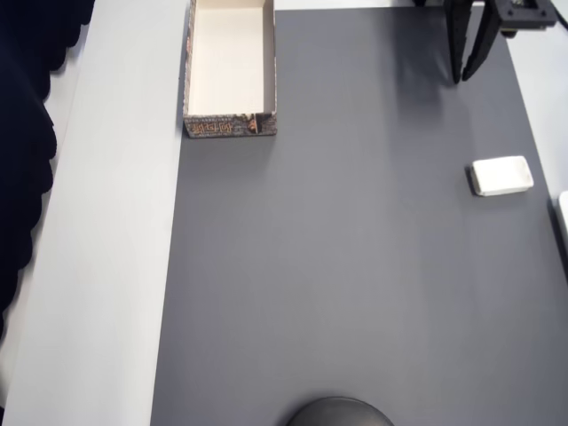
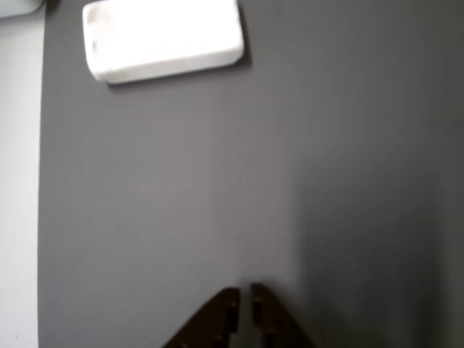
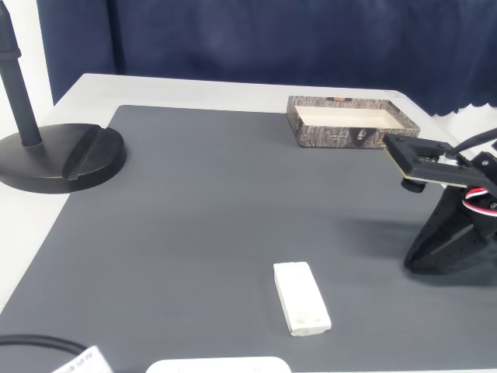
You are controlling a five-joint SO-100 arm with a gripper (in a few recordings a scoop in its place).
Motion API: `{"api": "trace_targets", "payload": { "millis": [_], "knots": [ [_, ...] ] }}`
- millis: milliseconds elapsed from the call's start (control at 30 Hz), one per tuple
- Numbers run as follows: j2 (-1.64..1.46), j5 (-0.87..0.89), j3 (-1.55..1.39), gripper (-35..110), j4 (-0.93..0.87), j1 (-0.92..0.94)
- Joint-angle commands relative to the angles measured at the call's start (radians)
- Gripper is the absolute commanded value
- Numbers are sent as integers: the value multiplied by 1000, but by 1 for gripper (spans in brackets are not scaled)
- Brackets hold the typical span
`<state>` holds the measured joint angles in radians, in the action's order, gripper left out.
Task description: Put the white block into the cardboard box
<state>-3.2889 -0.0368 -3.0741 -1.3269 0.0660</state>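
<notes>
The white block [image 1: 501,175] lies flat on the dark grey mat near its right edge; in the fixed view the white block [image 3: 301,298] sits at the front centre. The cardboard box [image 1: 231,127] stands at the mat's top left corner, its cream inside bare, and in the fixed view the cardboard box [image 3: 334,134] is at the back, right of centre. My gripper [image 1: 463,78] hovers at the top right, shut with nothing in it, well short of the block. In the wrist view the gripper [image 2: 245,293] points at bare mat, with the white block [image 2: 163,38] far ahead at upper left.
A bigger white thing [image 1: 563,213] pokes in at the right edge, just past the block, and shows again as the white thing [image 3: 217,365]. A black round stand base [image 3: 62,155] sits on the table, also seen as the stand base [image 1: 340,413].
</notes>
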Motion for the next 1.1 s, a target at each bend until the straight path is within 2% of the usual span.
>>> {"api": "trace_targets", "payload": {
  "millis": [0,1067],
  "knots": [
    [-37,-6,-18,-2,-3,-2],
    [-37,-35,-18,-2,-2,5]
  ]
}}
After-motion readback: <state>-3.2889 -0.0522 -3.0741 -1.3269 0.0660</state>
